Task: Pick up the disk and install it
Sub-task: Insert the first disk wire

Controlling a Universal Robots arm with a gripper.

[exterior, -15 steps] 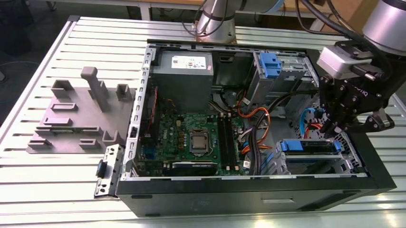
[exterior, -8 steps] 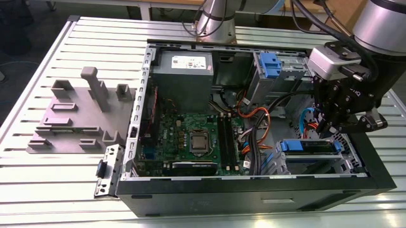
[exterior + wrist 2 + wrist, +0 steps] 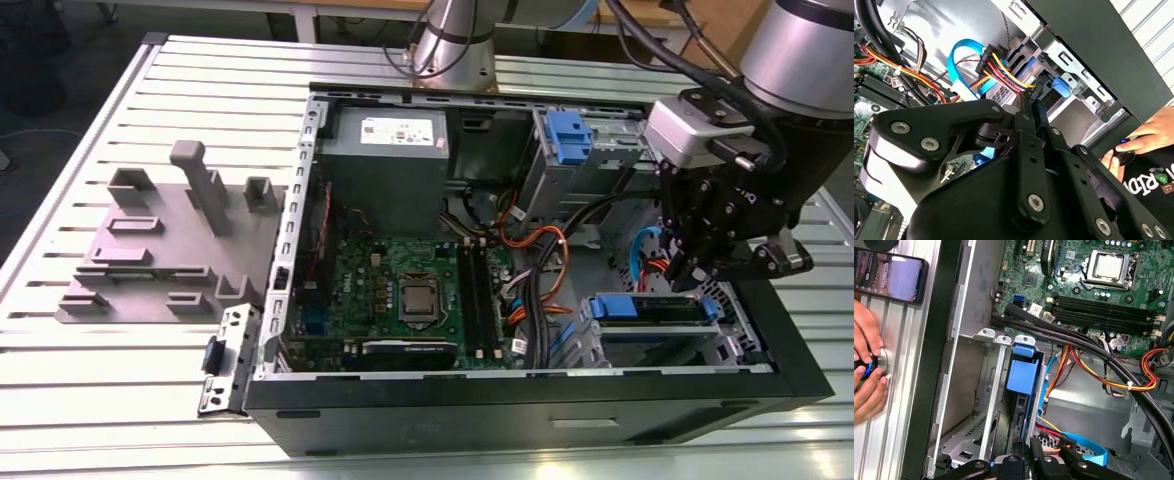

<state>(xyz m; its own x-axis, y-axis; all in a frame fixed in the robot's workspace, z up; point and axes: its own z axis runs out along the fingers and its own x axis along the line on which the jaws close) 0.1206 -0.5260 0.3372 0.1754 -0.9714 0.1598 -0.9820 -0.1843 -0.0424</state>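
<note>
Black gripper (image 3: 1030,102) comes first, its tips pressed together, holding nothing. In the exterior view the arm (image 3: 801,50) reaches down from 1 o'clock, over the 4 o'clock corner of the computer case (image 3: 534,410). Just below, the disk (image 3: 646,308) stands on its thin edge in a metal bay (image 3: 734,335), mostly hidden. Its long side runs from 9 to 3 o'clock.

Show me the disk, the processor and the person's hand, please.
disk (image 3: 1021,376): first wrist view, on its blue carrier frame.
processor (image 3: 418,298): exterior view, middle of its metal lid.
hand (image 3: 864,337): first wrist view, on the fingers.
</note>
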